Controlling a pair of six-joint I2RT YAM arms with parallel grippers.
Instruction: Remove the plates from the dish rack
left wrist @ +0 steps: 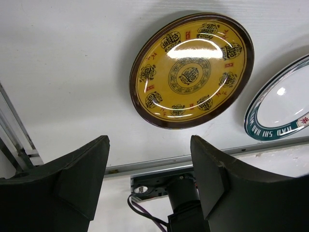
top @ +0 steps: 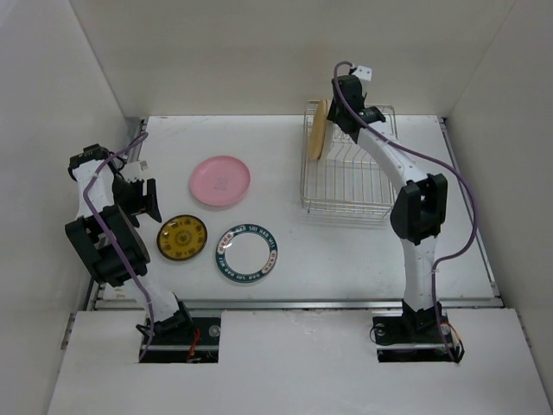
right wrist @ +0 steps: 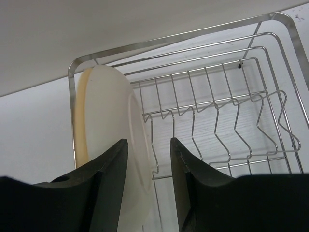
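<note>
While three plates lie outside, dish rack (top: 350, 177) holds tan plate (top: 319, 130).

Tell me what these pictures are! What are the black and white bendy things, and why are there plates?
Those bendy things are two robot arms bolted to a table. One picture looks down from above; the other two come from little cameras on each arm's wrist, so you see the dark fingers up close.

Three plates lie flat on the table: a pink plate, a small yellow plate with dark pattern, and a white plate with a teal rim.

A tan-yellow plate stands on edge in the silver wire dish rack. The right hand is open, its fingers both to the right of that plate's edge. The left hand is open and holds nothing, hanging beside the small yellow plate.
</note>
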